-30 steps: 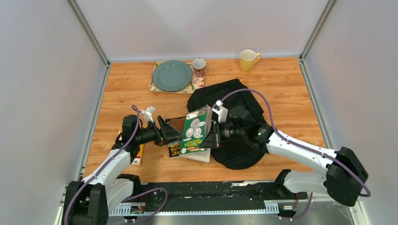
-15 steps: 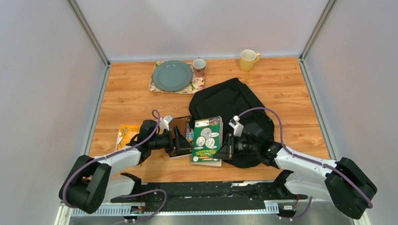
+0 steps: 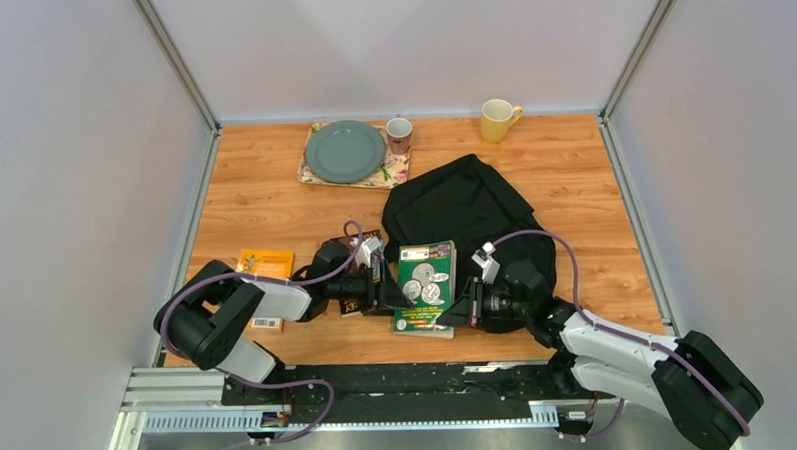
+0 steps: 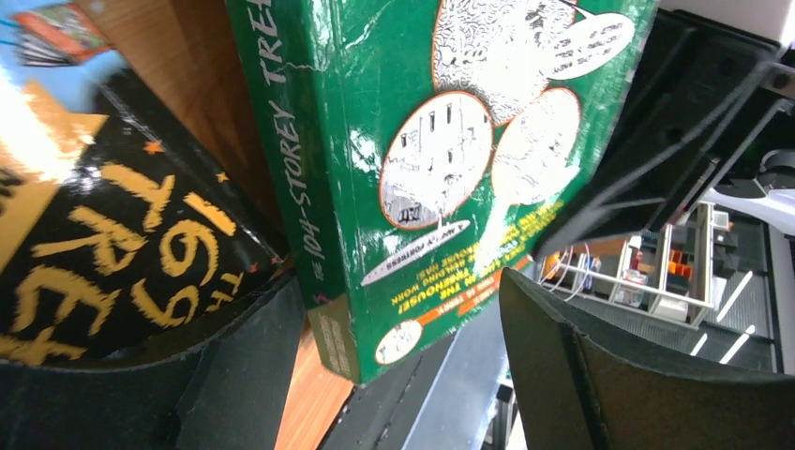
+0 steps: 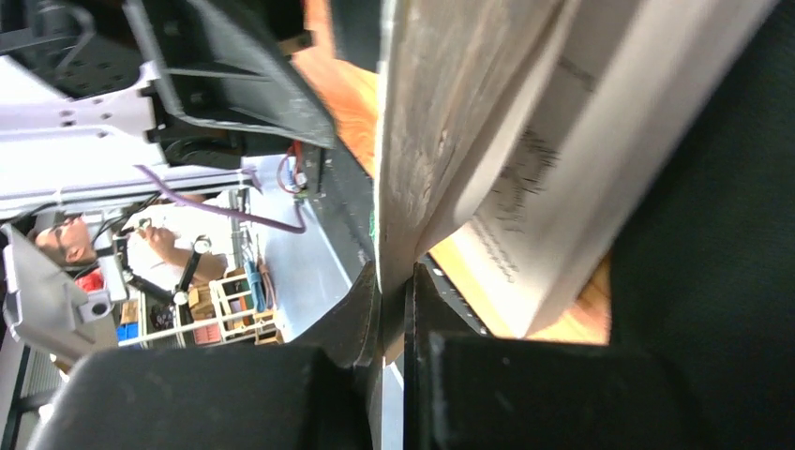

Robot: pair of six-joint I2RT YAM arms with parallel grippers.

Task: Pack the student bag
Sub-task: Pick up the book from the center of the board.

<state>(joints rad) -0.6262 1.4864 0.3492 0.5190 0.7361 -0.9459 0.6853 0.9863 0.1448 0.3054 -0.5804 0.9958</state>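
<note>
At the near middle of the bench (image 3: 274, 204), the green book (image 3: 426, 281) sits tilted between both hands, just beside the near end of the bag (image 3: 454, 203). The bag lies flat across the centre-right of the bench. No opening can be made out in any view.

Right hand (image 3: 469, 309): fingers together, clamped on a thin edge of the green book. Whether that edge is cover or pages cannot be determined.

Left hand (image 3: 385, 287): fingers apart, straddling the book's spine corner with a gap showing on one side. A black book (image 4: 94, 244) lies just beside it.

Assessment: the step in hand is bringing the green book to the bag, and nothing is visibly packed. The next move calls for an open mouth in the bag. The book must be turned edge-first toward it, and the left hand freed to hold the fabric.
</note>
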